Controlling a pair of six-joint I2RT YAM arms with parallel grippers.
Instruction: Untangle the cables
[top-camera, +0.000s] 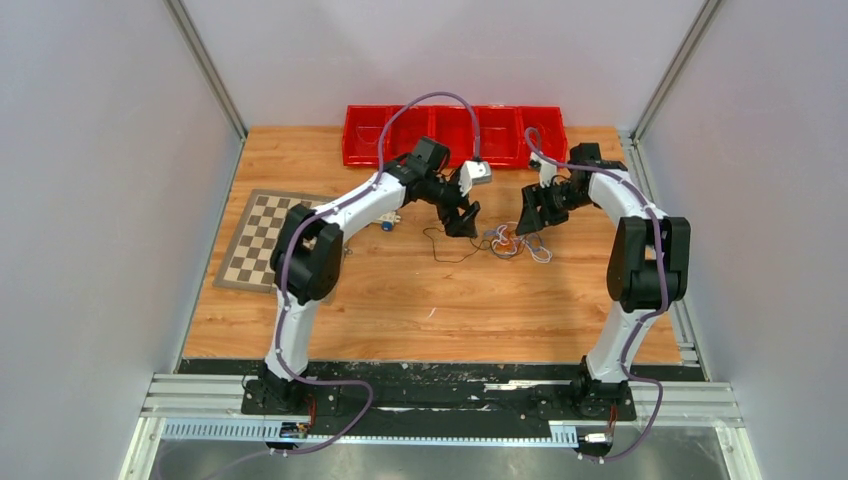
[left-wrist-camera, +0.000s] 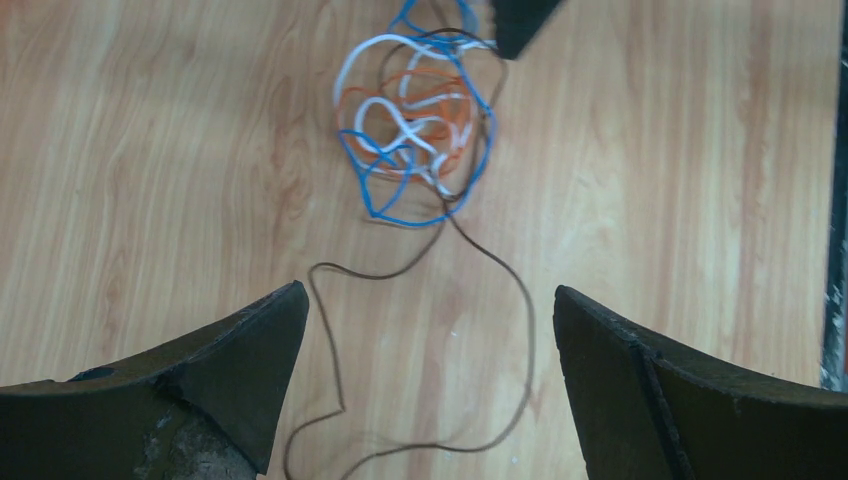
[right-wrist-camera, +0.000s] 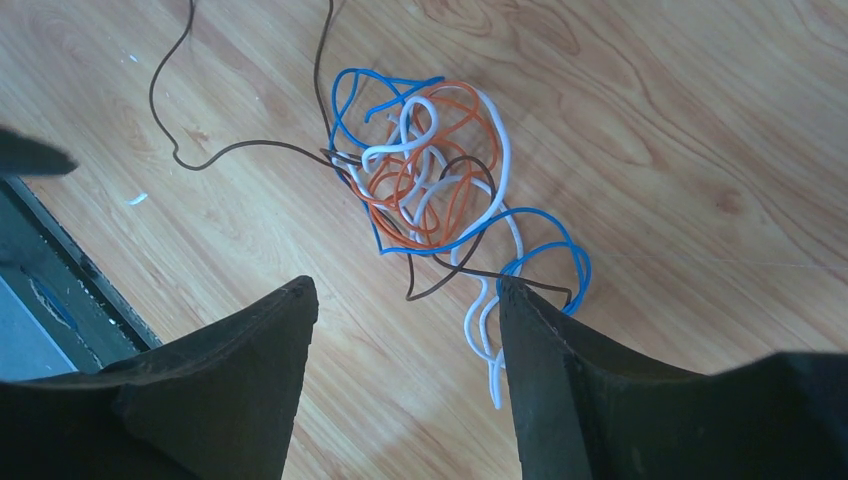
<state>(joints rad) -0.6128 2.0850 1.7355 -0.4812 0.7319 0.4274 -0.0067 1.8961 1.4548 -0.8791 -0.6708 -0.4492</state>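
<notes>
The cables lie in one tangled knot (top-camera: 512, 242) of white, blue, orange-red and dark wires on the wooden table, between my two grippers. The knot shows in the left wrist view (left-wrist-camera: 415, 125) and the right wrist view (right-wrist-camera: 430, 175). A dark cable (left-wrist-camera: 505, 280) trails loose from the knot in a wide loop between my left fingers. My left gripper (top-camera: 462, 222) (left-wrist-camera: 430, 310) is open and empty, just left of the knot. My right gripper (top-camera: 527, 222) (right-wrist-camera: 405, 300) is open and empty, just right of the knot, with a white cable end (right-wrist-camera: 490, 345) beside its right finger.
A row of red bins (top-camera: 455, 135) stands at the table's back edge. A checkerboard mat (top-camera: 262, 238) lies at the left. A small toy car (top-camera: 388, 221) sits beside the left arm. Grey walls close in both sides.
</notes>
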